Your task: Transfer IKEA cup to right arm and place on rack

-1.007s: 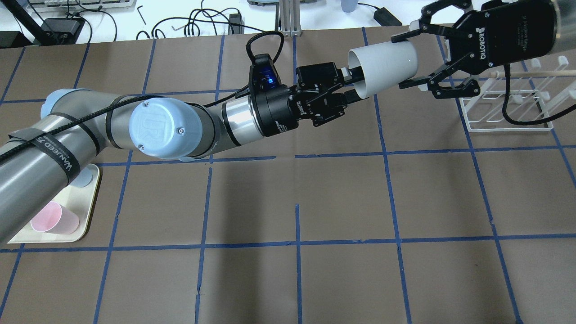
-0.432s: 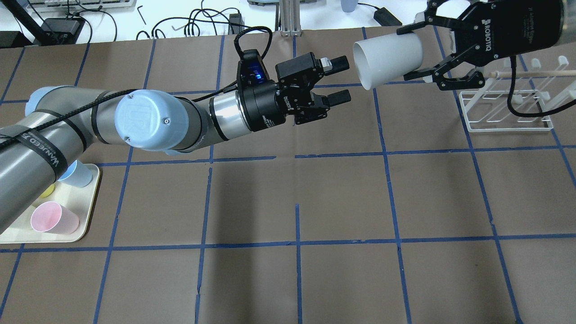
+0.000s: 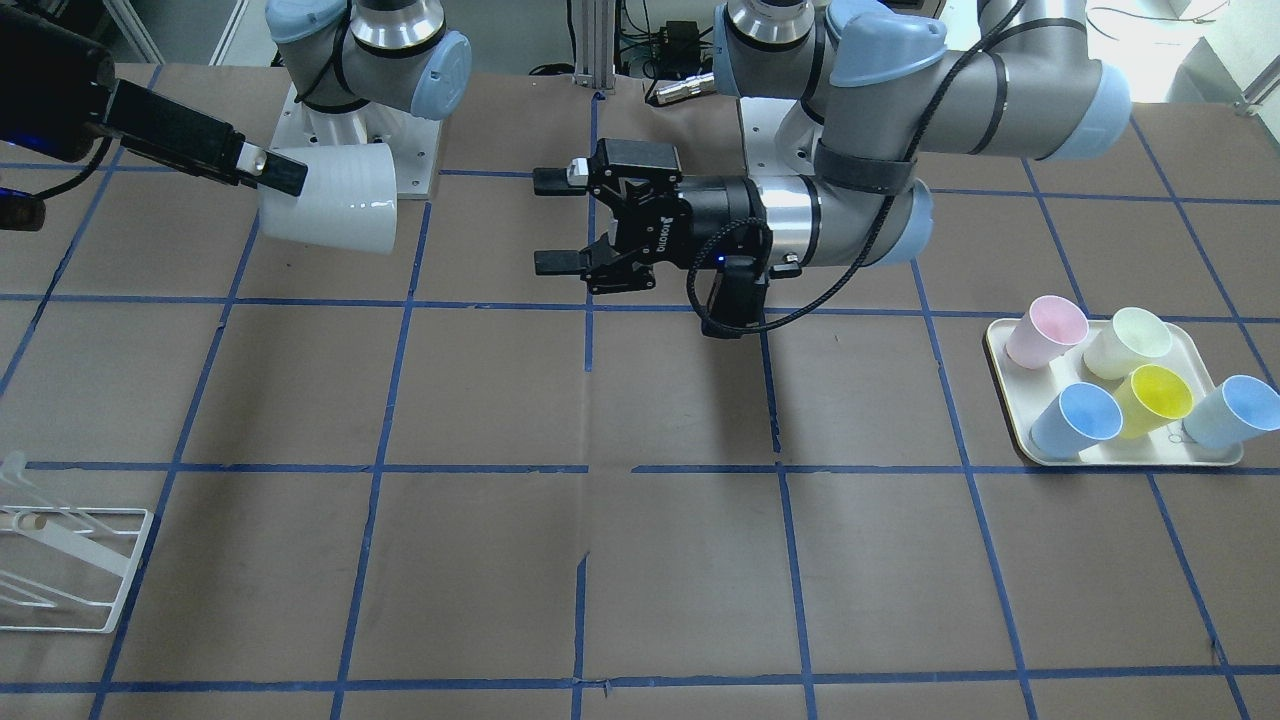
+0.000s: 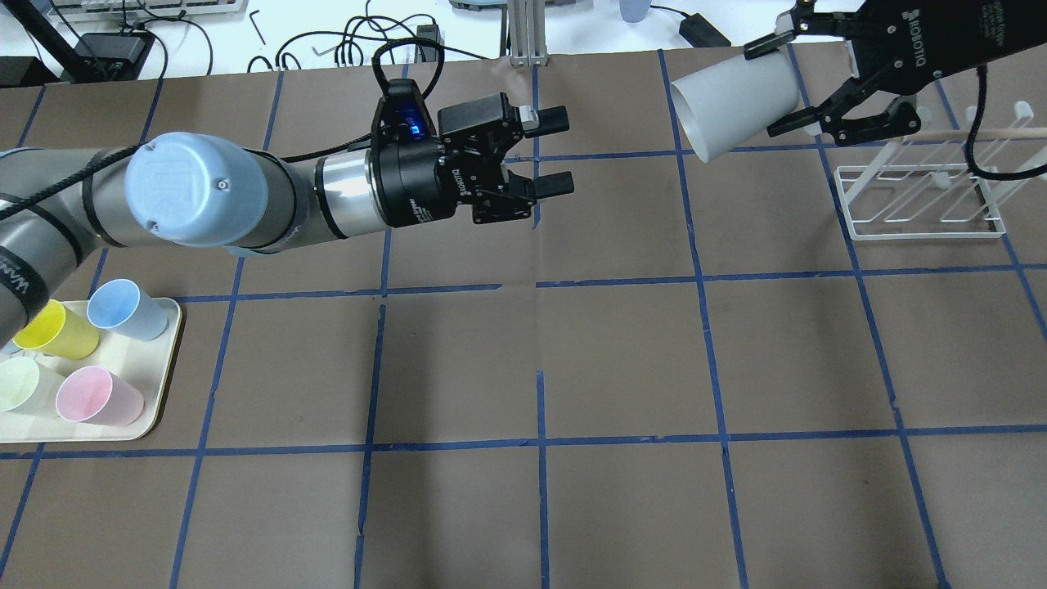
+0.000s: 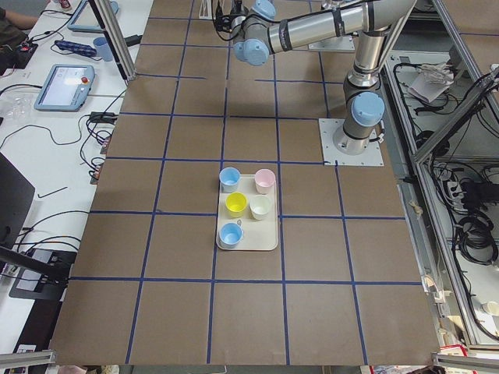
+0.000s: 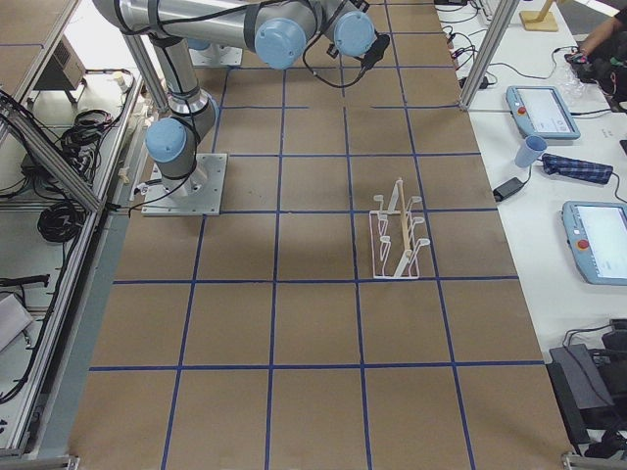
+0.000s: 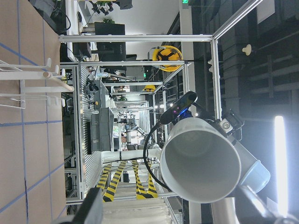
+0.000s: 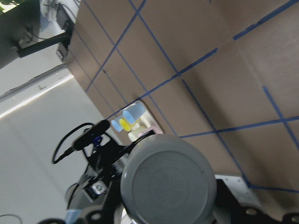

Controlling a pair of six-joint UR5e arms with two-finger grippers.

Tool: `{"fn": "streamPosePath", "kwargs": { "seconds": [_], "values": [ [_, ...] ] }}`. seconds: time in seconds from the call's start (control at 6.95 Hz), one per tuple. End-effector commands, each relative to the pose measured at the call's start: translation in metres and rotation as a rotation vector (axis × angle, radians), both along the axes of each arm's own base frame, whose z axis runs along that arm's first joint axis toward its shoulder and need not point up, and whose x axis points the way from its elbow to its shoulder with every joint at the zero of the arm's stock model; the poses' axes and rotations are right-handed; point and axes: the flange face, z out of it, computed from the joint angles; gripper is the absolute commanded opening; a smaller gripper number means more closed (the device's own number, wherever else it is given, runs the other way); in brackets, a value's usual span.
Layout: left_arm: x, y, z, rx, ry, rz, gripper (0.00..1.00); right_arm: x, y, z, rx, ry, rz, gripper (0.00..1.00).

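Note:
The IKEA cup [image 4: 736, 102] is pale grey and lies sideways in the air, its mouth towards my left arm. My right gripper [image 4: 773, 88] is shut on the cup near its base, at the table's far right. The cup also shows in the front view [image 3: 330, 200], the left wrist view [image 7: 201, 163] and, base on, the right wrist view [image 8: 168, 182]. My left gripper [image 4: 563, 151] is open and empty, well clear to the cup's left. The white wire rack [image 4: 924, 196] stands on the table just below and right of the cup.
A cream tray [image 4: 159, 413] at the near left holds a blue tumbler [image 4: 123, 307], a yellow one [image 4: 53, 327], a cream-green one [image 4: 20, 384] and a pink one [image 4: 94, 397]. Cables and devices lie beyond the far edge.
My left gripper let go of the cup's rim and drew back to the left, staying open. My right gripper, shut on the cup, carried it right and farther back, towards the rack.

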Motion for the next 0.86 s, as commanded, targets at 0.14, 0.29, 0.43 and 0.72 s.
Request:
{"fn": "streamPosePath", "kwargs": {
  "seconds": [0.14,0.29,0.43,0.72],
  "values": [
    [0.085,-0.019,0.035,0.082,-0.224,-0.157,1.0,-0.029,-0.005,-0.006,-0.061,0.436,0.099,0.41],
    [0.108,-0.023,0.046,0.107,-0.313,-0.203,1.0,-0.032,-0.005,-0.007,-0.071,0.518,0.129,0.38],
    [0.123,-0.028,0.051,0.114,-0.417,-0.243,1.0,-0.037,-0.008,-0.006,-0.095,0.614,0.155,0.28],
    [0.143,-0.037,0.042,0.124,-0.774,-0.279,1.0,-0.049,-0.02,-0.015,-0.135,0.724,0.221,0.22]
  ]
}}
